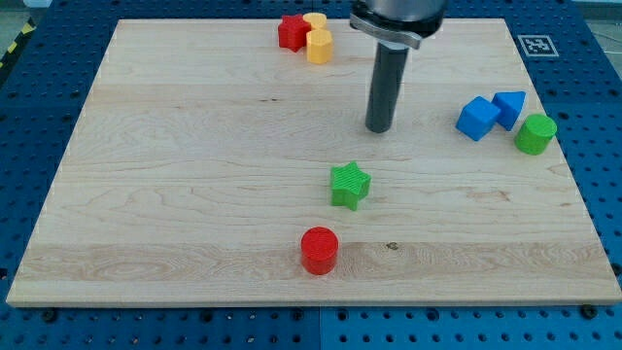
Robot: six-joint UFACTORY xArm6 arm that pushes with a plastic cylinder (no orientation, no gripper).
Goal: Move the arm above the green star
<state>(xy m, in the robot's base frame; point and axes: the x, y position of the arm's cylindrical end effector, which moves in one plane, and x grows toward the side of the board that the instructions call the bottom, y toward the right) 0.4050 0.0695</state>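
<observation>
The green star [350, 185] lies on the wooden board [175, 175] a little right of its middle, toward the view's bottom. My tip [378, 129] is toward the view's top of the star and slightly to its right, about a block's width of bare board away from it. The rod rises straight from the tip to the arm's dark collar at the view's top edge.
A red cylinder [319, 250] stands below the star. A red star [291, 31] and two yellow blocks [319, 44] cluster at the top edge. Two blue blocks [478, 118] [509, 106] and a green cylinder [535, 133] sit at the right.
</observation>
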